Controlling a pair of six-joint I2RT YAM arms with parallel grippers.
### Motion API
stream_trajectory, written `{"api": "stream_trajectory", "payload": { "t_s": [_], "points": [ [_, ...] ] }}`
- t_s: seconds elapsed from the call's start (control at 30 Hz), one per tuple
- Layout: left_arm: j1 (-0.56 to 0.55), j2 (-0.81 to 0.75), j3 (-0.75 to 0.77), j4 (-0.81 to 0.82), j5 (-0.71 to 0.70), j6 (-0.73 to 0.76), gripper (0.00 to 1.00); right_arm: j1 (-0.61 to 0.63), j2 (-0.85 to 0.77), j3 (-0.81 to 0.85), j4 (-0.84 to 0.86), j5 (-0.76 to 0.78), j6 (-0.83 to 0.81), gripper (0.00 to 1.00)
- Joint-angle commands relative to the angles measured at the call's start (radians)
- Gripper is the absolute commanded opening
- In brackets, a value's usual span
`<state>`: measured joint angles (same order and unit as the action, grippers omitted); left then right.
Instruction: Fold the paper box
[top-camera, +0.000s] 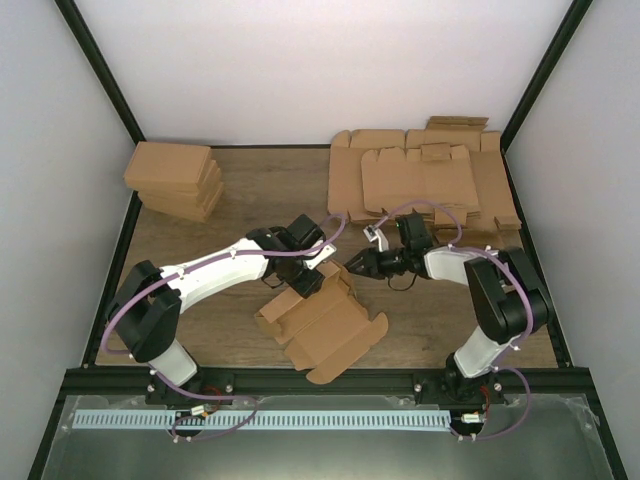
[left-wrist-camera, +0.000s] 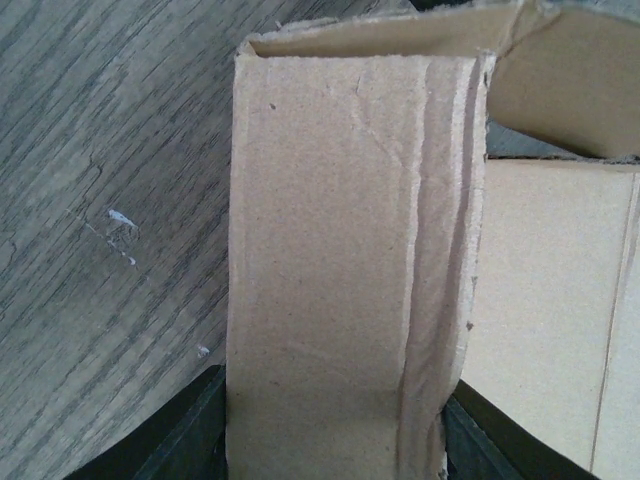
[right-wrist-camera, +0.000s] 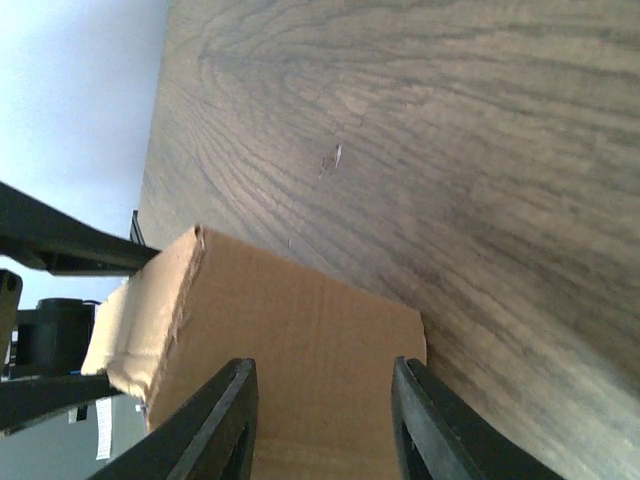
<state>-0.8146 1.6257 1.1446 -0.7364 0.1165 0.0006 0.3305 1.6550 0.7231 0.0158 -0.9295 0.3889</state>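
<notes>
The box lies on the table in the middle of the near half, between the two arms and turned at an angle to the table's edges. It is partly folded. Its far-left end has walls standing up into a shallow tray. The near-right end lies flatter, with a rounded flap pointing to the near edge and another to the right.

The left gripper reaches in from the left and comes down on the box's far-left end. In the left wrist view a doubled strip of cardboard wall, creased along its right side, fills the whole gap between the two dark fingers. Its edges meet a finger on each side, but the jaws are not yet closed on that wall of the box. To the right of the strip the box's flat floor shows, with another flap bent over above it.

The right gripper points left from the right arm, its tip just beside the box's far corner and near the left gripper. In the right wrist view its fingers stand apart, jaws open, and a cardboard panel with a folded left edge shows in the gap beyond them. Whether either finger touches the panel cannot be told.

A stack of boxes sits at the far left of the table. Flat sheets lie overlapping at the far right, well apart from the box.
</notes>
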Motion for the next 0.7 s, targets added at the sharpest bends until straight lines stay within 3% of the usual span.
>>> {"api": "stream_trajectory", "payload": {
  "t_s": [0.0, 0.43, 0.67],
  "points": [
    [0.005, 0.001, 0.026, 0.002, 0.004, 0.005, 0.5, 0.007, -0.045, -0.065, 0.034, -0.018, -0.043, 0.4],
    [0.04, 0.01, 0.036, 0.0, 0.102, 0.032, 0.53, 0.012, -0.092, -0.254, 0.436, -0.084, 0.027, 0.45],
    [0.045, 0.023, 0.039, -0.003, 0.125, 0.048, 0.53, 0.052, -0.11, -0.28, 0.483, -0.058, 0.0, 0.48]
  ]
}}
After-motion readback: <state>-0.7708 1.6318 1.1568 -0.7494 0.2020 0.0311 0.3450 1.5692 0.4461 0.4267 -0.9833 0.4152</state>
